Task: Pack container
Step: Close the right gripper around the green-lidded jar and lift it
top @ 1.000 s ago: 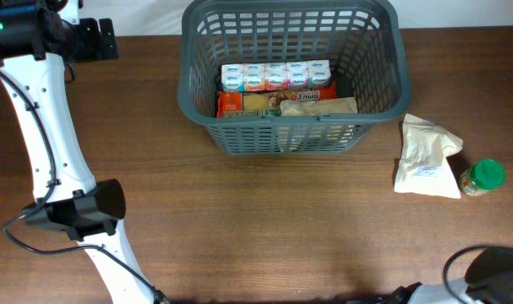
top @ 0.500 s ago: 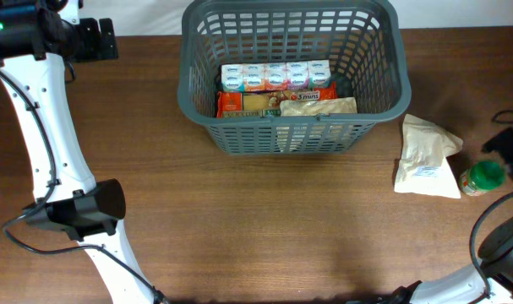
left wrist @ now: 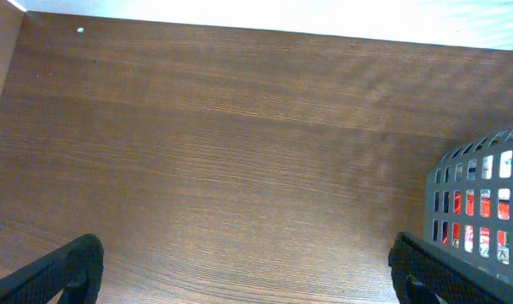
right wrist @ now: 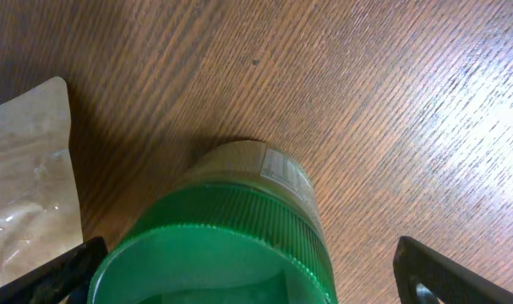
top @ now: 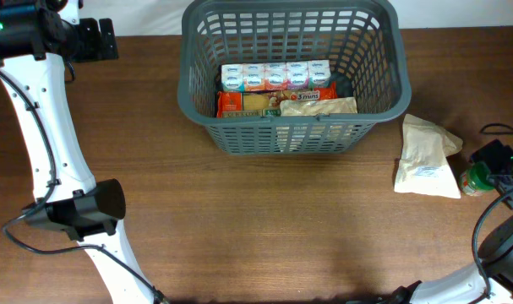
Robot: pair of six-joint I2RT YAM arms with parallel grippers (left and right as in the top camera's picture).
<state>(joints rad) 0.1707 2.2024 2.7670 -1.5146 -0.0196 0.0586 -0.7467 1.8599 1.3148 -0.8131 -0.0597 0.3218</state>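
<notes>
The dark grey basket (top: 383, 80) stands at the back middle of the table and holds a row of small cartons (top: 275, 76), a red box and a tan packet. It also shows in the left wrist view (left wrist: 484, 203). A jar with a green lid (top: 474, 179) lies at the far right, beside a pale pouch (top: 425, 156). My right gripper (top: 503, 165) is open right over the jar; in the right wrist view the green lid (right wrist: 214, 245) sits between the spread fingers (right wrist: 252, 283), with the pouch (right wrist: 28, 169) at left. My left gripper (left wrist: 248, 270) is open and empty over bare wood left of the basket.
The white left arm (top: 45, 127) runs down the table's left side. The table's back edge meets a white wall behind the basket. A black cable loops at the right edge near the jar.
My right arm has come in from the lower right and now sits over the green-lidded jar. The left arm, basket and pouch have not moved.
</notes>
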